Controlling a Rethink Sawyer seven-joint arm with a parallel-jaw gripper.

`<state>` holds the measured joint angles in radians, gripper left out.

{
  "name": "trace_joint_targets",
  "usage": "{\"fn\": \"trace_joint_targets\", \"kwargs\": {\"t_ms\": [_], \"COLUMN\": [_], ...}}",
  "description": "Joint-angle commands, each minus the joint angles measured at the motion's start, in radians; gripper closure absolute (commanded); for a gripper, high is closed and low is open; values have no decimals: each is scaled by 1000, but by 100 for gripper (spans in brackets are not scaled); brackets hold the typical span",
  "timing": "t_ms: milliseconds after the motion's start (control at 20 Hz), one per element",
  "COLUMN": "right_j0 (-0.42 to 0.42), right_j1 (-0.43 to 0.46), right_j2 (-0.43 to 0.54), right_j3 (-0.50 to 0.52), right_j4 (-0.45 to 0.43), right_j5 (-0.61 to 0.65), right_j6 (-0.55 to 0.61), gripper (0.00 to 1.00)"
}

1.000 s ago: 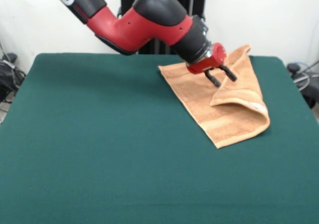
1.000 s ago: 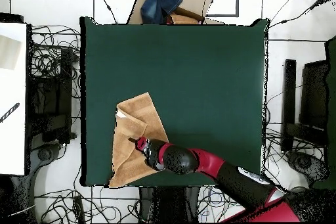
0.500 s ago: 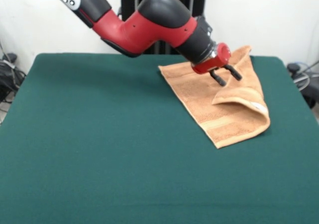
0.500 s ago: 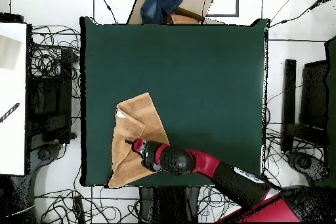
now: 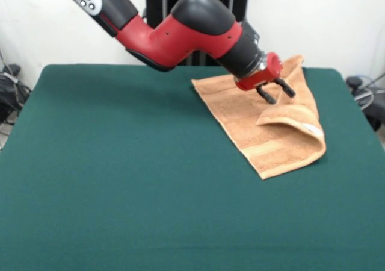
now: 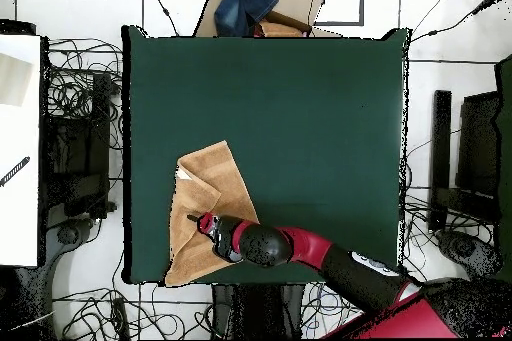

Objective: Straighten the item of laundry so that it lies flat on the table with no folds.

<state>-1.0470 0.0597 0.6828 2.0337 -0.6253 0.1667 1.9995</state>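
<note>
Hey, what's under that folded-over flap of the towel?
Under the flap lies more of the same towel, on the table. The white label shows at the fold's edge. Whatever else is beneath is covered. The open gripper hovers just above the flap.

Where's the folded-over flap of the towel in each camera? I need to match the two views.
Front view: the flap lies on the towel's right half, right of centre in the picture, just below the gripper.
Overhead view: the flap sits at the towel's left side, lower left of the table.
Shared landmark: the small white label on the flap's edge.
</note>
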Motion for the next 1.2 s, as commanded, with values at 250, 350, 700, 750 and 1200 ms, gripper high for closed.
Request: {"fn": "trace_joint_targets", "kwargs": {"t_ms": [250,350,700,750,1200], "right_j0": [77,86,52,46,92], "right_j1": [42,36,88,97,177], "right_j2": [-47,-48,-23,-16,-10], "right_j3": [-159,-156,-143,-137,-119], "right_j4": [-113,-118,-113,-112,-143], "right_j5": [-29,-45,-25,-27,-155], "right_j6": [-45,-32,-50,-51,14], "gripper": [0,0,0,0,0]}}
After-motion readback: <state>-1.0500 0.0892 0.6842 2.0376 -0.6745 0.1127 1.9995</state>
